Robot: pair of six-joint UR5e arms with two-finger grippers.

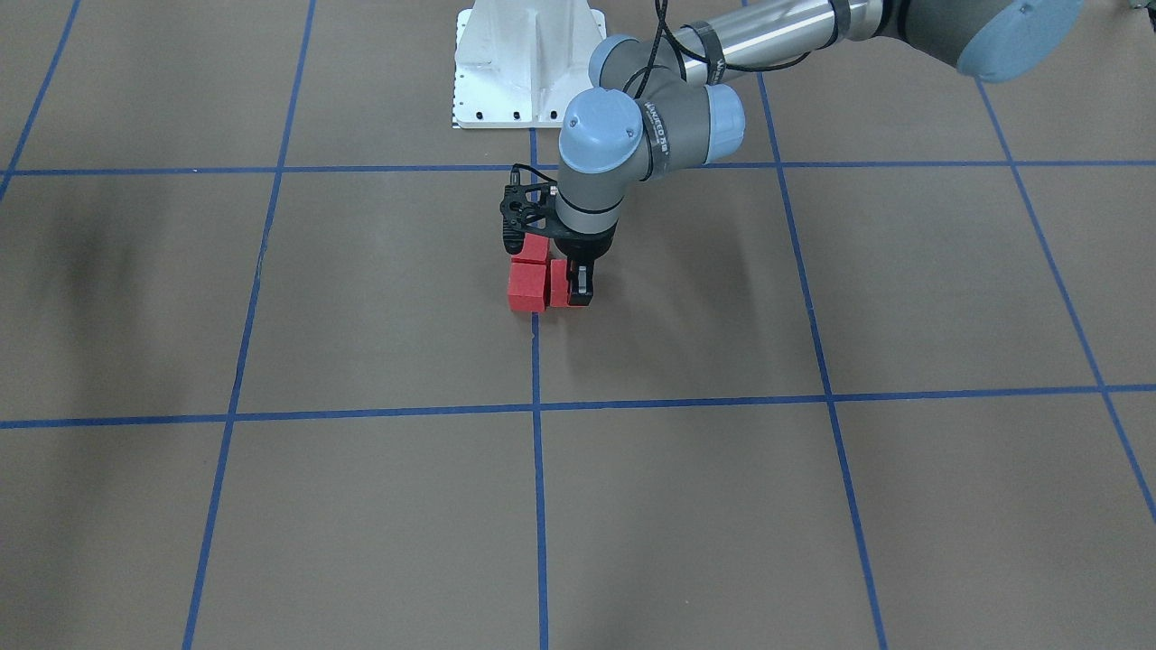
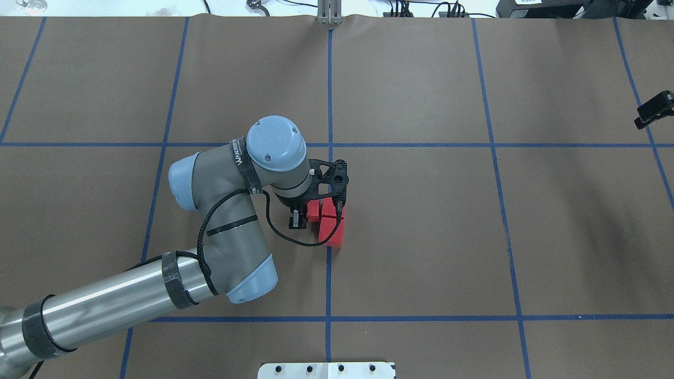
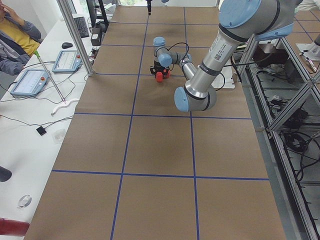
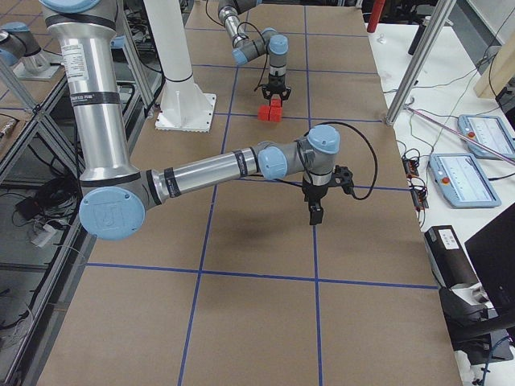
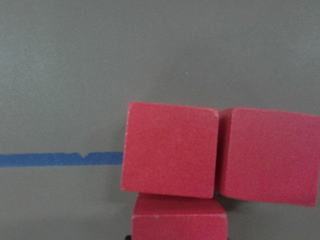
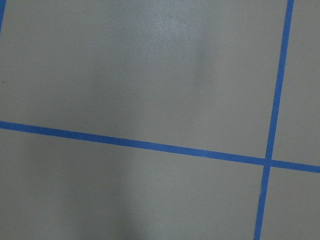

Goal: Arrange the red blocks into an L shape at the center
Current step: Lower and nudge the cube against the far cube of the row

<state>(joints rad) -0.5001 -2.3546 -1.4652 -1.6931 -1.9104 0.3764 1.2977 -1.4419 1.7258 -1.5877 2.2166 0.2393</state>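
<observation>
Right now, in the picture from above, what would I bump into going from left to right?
left arm silver tube → left gripper → red blocks → right gripper, just a black bit at the far right edge.

Behind my left tool [image 2: 318, 212], at my edge of the brown worktop [image 2: 579, 237], sits the white metal base plate [image 2: 326, 370] with a row of dark bolt holes. Blue tape lines [image 2: 495, 79] cross the worktop on every side of the tool. Beyond the tool, past the far edge, a person in a yellow shirt [image 3: 15, 37] is at a white bench [image 3: 30, 125]. On it lie two screen pendants [image 3: 30, 82], a dark mouse [image 3: 67, 45] and a keyboard [image 3: 80, 27].
</observation>
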